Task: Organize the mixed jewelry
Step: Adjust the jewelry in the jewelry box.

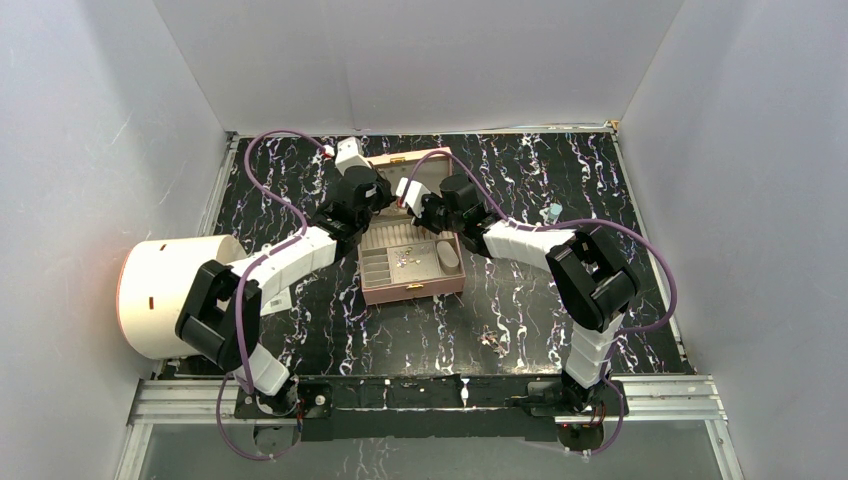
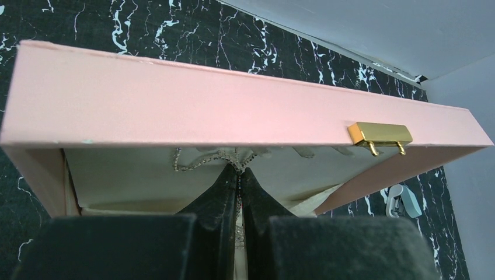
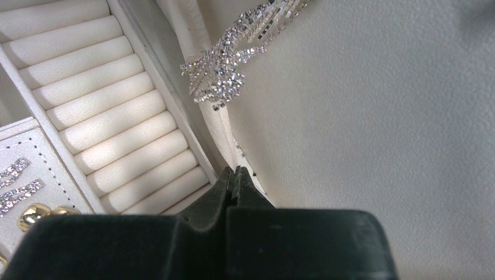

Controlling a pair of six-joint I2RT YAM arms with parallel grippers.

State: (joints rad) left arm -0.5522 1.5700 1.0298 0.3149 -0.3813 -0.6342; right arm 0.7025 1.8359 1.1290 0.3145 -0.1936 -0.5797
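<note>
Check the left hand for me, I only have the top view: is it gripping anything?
Observer: Left hand is shut on a silvery chain that drapes across the lid lining.
Operator: Right hand?
Observer: Right hand is shut with nothing in it, tips close to the foot of the lid lining.
Operator: Ring rolls filled?
Observer: Ring rolls are bare; gold pieces lie just beside them.
</note>
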